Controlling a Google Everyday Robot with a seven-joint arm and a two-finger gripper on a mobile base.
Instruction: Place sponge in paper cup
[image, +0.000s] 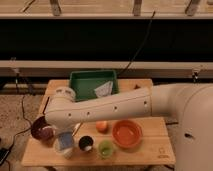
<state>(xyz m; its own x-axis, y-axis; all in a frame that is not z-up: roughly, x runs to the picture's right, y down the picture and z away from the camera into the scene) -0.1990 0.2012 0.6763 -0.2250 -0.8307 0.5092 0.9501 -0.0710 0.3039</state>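
The light blue sponge is held above the white paper cup at the front left of the wooden table. My gripper hangs under the end of the big white arm, directly above the cup. It is shut on the top of the sponge. The arm reaches in from the right and hides most of the gripper.
A small dark cup and a small green cup stand just right of the paper cup. Near them are a dark bowl, an orange ball and an orange bowl. A green tray holding a pale cloth sits at the back.
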